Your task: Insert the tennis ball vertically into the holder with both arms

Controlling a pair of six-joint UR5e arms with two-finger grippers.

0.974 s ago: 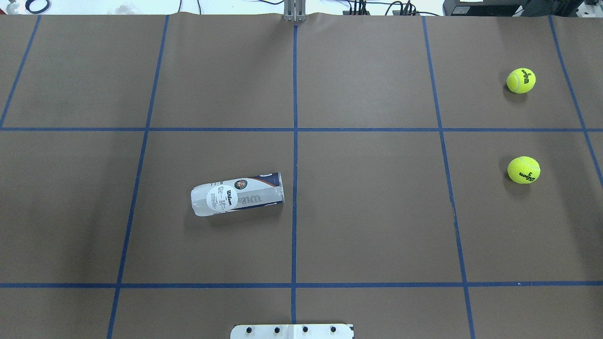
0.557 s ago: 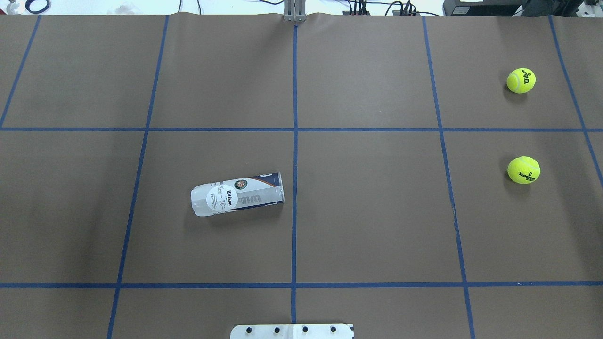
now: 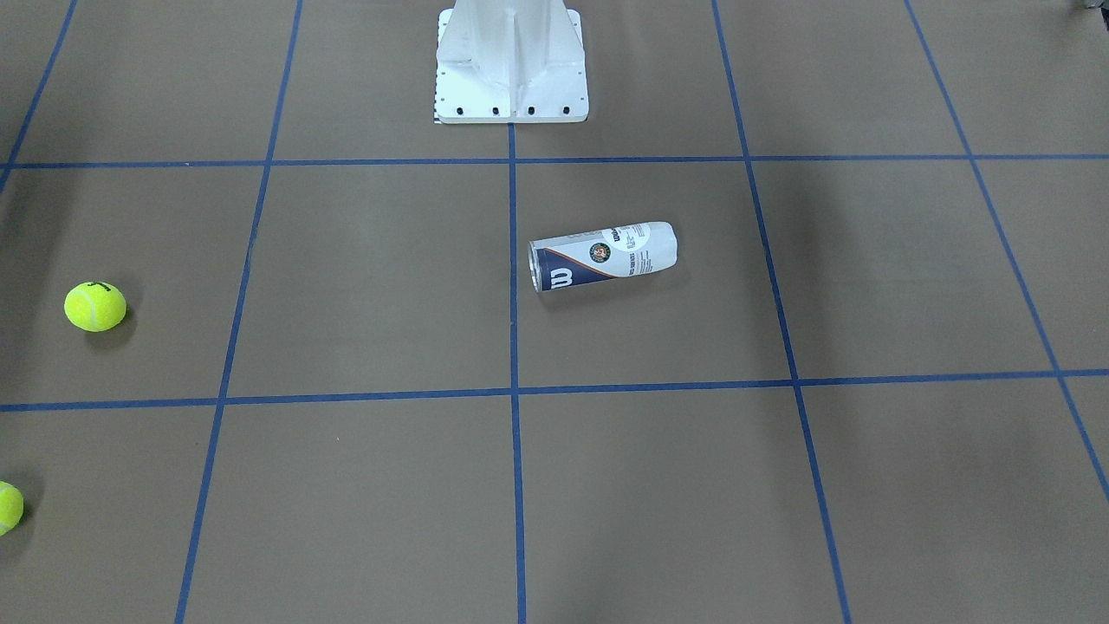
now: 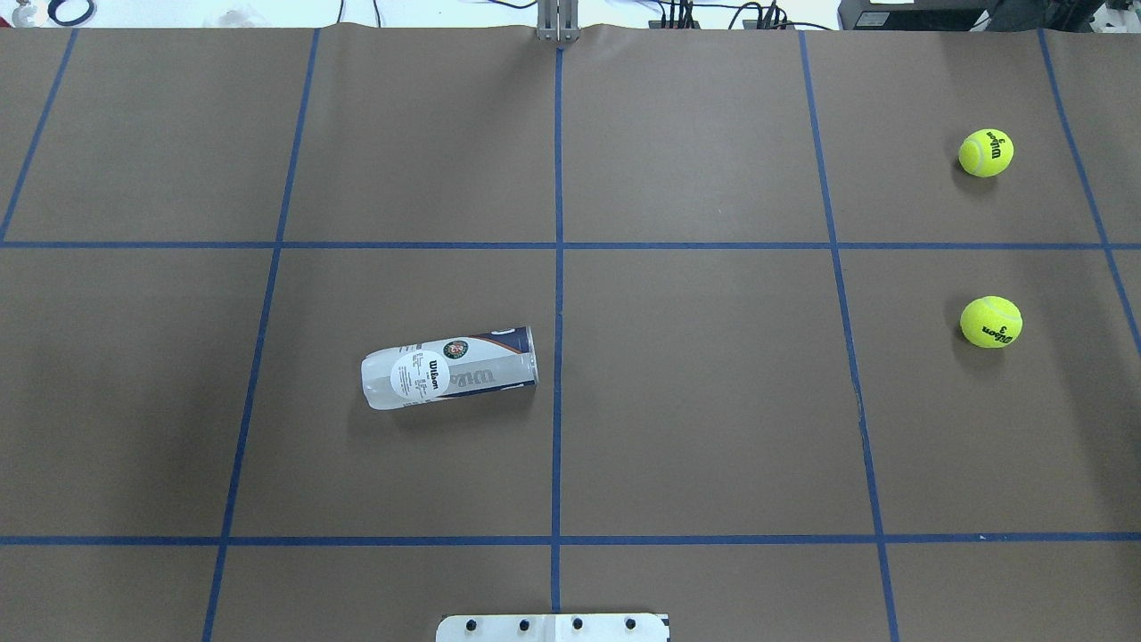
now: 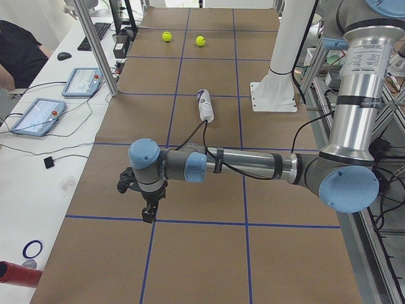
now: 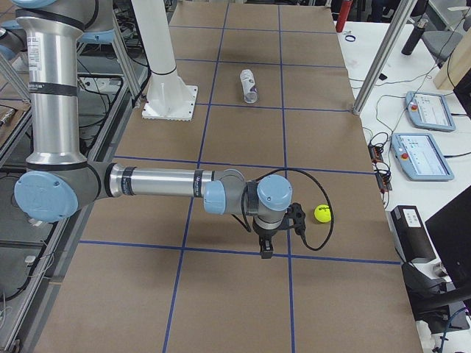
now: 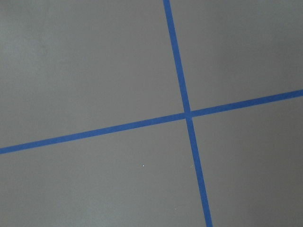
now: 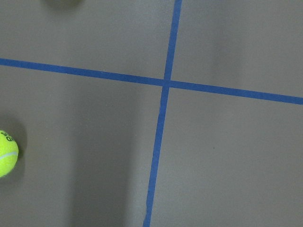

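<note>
the left gripper hangs low over the desk, pointing down, with nothing in it. it shows only in the left side view, so one cannot tell how wide its jaws are. the right gripper hangs the same way at the other end of the desk. it holds nothing, and its jaws cannot be read either. a tennis ball sits near it, not touching.

the holder lies on its side in the robot's left half, just beside the middle blue line. its open mouth seems to face that line. it is well apart from both grippers.

the holder looks light, thin and smooth. it will likely roll, slip, or dent if it is pinched too hard. a soft hold across the middle of its body seems best, so it can be tipped up with the mouth on top. the ball looks fuzzy and springy, so it is easy to pinch across its middle, but a bump may send it rolling.

the overhead view shows the holder, that ball and a second ball, but no arms. only the side views show the arms. the left wrist view shows only crossed tape. the right wrist view also catches the edge of one ball.
</note>
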